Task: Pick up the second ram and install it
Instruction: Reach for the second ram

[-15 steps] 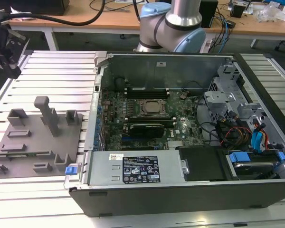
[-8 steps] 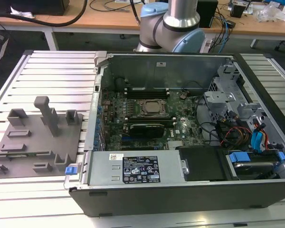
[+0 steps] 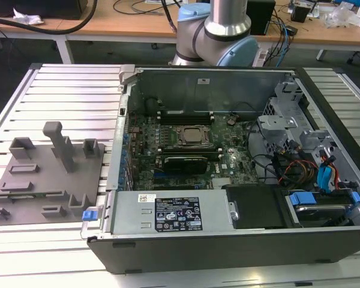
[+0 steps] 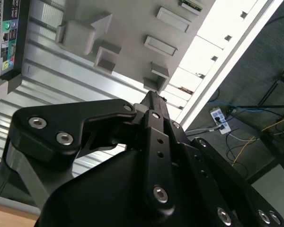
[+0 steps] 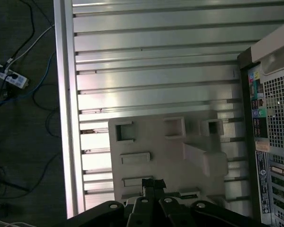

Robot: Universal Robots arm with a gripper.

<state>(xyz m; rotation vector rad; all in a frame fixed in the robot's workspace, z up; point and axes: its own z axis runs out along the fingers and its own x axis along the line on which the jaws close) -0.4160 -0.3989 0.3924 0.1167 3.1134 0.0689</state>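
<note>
I read the gripper (image 5: 152, 182) as closed on nothing, over the grey fixture (image 5: 170, 146) on the slatted surface (image 5: 156, 71); the second ram (image 4: 191, 4) lies at the fixture's edge. The open computer case (image 3: 228, 180) stands beside the fixture.

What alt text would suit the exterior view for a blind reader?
An open computer case lies on a slatted metal table, its green motherboard exposed. A grey holder plate sits on the exterior view's left; the robot arm rises behind the case.
</note>
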